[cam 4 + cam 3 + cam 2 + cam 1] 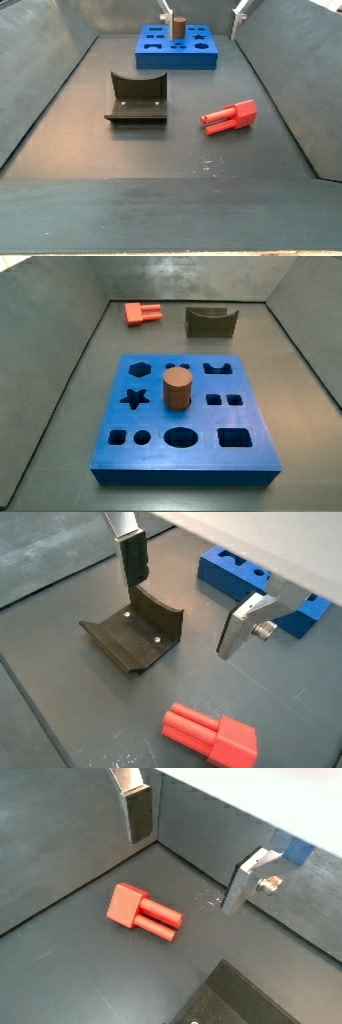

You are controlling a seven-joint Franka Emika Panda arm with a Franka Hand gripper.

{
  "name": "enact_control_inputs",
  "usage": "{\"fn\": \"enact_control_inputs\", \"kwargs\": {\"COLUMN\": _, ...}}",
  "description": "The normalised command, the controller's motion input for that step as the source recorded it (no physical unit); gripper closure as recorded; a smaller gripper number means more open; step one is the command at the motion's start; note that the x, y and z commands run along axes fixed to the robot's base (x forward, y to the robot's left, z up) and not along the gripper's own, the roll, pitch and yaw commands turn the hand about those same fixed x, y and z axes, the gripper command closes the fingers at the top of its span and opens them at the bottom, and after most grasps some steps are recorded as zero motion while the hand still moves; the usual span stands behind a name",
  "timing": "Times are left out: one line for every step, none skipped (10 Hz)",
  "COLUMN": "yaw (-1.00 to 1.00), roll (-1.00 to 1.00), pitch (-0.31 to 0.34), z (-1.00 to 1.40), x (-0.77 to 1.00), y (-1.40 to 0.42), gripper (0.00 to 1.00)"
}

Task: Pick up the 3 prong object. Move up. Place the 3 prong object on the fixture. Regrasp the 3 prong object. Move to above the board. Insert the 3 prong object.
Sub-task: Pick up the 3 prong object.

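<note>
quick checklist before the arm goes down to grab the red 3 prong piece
1. 3 prong object lies free on the floor: ok.
2. Gripper open, nothing between the fingers in both wrist views: ok.
3. Gripper above the piece: not ok, the piece sits off to one side of the fingers in both wrist views.
4. Fixture notch empty: ok.
5. Fixture clear of the piece, a gap between them: ok.
6. Free hole on the board that fits the prongs: cannot tell; brown cylinder fills one.
</note>
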Motion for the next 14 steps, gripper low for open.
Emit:
{"fn": "enact_control_inputs", "kwargs": {"yaw": -0.19, "roll": 0.00, "pitch": -0.006, "z": -0.12, "x": -0.07, "y": 0.04, "gripper": 0.00}}
{"fn": "enact_control_inputs", "kwargs": {"yaw": -0.37, "roll": 0.00, "pitch": 0.000, "z": -0.18, "x": -0.06, "y": 0.15, "gripper": 0.00}}
{"fn": "enact_control_inputs", "kwargs": {"yaw": -0.41, "roll": -0.03, "pitch": 0.000, "z": -0.29, "x": -0.11, "y": 0.22, "gripper": 0.00}}
{"fn": "enact_control_inputs", "kwargs": {"yaw": -0.46, "roll": -0.03, "pitch": 0.000, "z": -0.34, "x": -0.13, "y": 0.24, "gripper": 0.00}}
{"fn": "enact_control_inputs", "kwargs": {"yaw": -0.54, "roll": -0.08, "pitch": -0.021, "z": -0.33, "x": -0.20, "y": 0.28, "gripper": 0.00}}
{"fn": "enact_control_inputs", "kwargs": {"yaw": -0.55, "roll": -0.19, "pitch": -0.080, "z": -0.31, "x": -0.13, "y": 0.19, "gripper": 0.00}}
{"fn": "enact_control_inputs", "kwargs": {"yaw": -0.53, "roll": -0.20, "pitch": -0.094, "z": -0.27, "x": -0.13, "y": 0.20, "gripper": 0.00}}
{"fn": "enact_control_inputs", "kwargs": {"yaw": -0.50, "roll": -0.21, "pitch": -0.107, "z": -0.23, "x": -0.17, "y": 0.22, "gripper": 0.00}}
{"fn": "enact_control_inputs", "kwargs": {"yaw": -0.61, "roll": -0.24, "pitch": -0.091, "z": -0.40, "x": -0.01, "y": 0.11, "gripper": 0.00}}
{"fn": "enact_control_inputs", "kwargs": {"yaw": -0.84, "roll": -0.20, "pitch": -0.076, "z": -0.48, "x": 0.00, "y": 0.00, "gripper": 0.00}}
{"fn": "enact_control_inputs", "kwargs": {"yaw": -0.95, "roll": -0.10, "pitch": -0.107, "z": -0.44, "x": -0.01, "y": -0.04, "gripper": 0.00}}
{"fn": "enact_control_inputs", "kwargs": {"yaw": -0.97, "roll": -0.09, "pitch": -0.106, "z": -0.49, "x": -0.01, "y": -0.03, "gripper": 0.00}}
{"fn": "enact_control_inputs", "kwargs": {"yaw": -0.98, "roll": -0.08, "pitch": -0.114, "z": -0.56, "x": -0.03, "y": -0.02, "gripper": 0.00}}
{"fn": "enact_control_inputs", "kwargs": {"yaw": -0.95, "roll": -0.10, "pitch": -0.106, "z": -0.59, "x": -0.05, "y": -0.01, "gripper": 0.00}}
